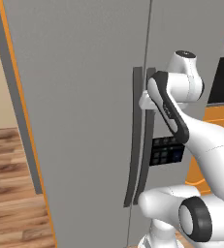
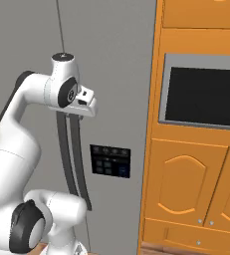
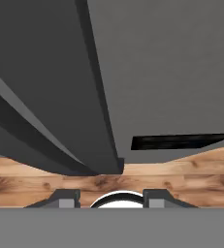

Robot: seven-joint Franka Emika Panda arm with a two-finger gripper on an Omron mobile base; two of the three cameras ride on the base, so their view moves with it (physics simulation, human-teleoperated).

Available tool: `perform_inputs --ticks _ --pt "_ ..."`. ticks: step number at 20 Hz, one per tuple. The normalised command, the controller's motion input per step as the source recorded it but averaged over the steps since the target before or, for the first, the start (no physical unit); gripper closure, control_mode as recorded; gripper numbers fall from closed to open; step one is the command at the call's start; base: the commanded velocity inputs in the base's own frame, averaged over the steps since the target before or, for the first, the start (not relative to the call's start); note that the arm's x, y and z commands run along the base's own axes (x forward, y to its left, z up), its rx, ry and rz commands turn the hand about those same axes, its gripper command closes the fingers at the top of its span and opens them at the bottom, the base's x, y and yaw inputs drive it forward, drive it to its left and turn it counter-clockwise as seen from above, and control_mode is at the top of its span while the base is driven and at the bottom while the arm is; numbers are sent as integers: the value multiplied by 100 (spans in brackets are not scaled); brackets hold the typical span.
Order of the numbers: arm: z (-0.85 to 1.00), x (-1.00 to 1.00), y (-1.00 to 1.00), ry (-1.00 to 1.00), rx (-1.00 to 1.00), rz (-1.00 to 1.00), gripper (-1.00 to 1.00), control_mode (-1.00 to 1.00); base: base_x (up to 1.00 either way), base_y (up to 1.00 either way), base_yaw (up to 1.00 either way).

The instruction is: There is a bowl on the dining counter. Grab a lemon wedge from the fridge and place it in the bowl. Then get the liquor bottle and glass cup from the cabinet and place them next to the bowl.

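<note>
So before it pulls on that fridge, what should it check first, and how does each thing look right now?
1. Fridge doors shut: ok, no gap shows between them.
2. Hand at the handles: ok, it sits right at their upper part.
3. Handle between the fingertips: cannot tell; in the hand view the handles run ahead of the tips, not visibly between them.
4. Which door's handle is targeted: cannot tell.
5. Arm clear of the control panel: ok, the panel is below the hand.
6. Room for the door to swing: cannot tell.
</note>
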Motion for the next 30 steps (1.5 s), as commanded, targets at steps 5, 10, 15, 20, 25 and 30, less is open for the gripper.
perform_inputs --ticks 5,10,15,20,25,30 --pt "0 0 0 0 0 0 -100 100 -31 23 0" --pt "0 0 0 0 0 0 -100 100 -52 33 2" --pt "0 0 0 0 0 0 -100 100 -39 6 1" --pt "0 0 0 0 0 0 -100 100 -44 0 0" --pt "0 0 0 0 0 0 -100 100 -23 -7 0" --pt "0 0 0 0 0 0 -100 100 -21 -13 0"
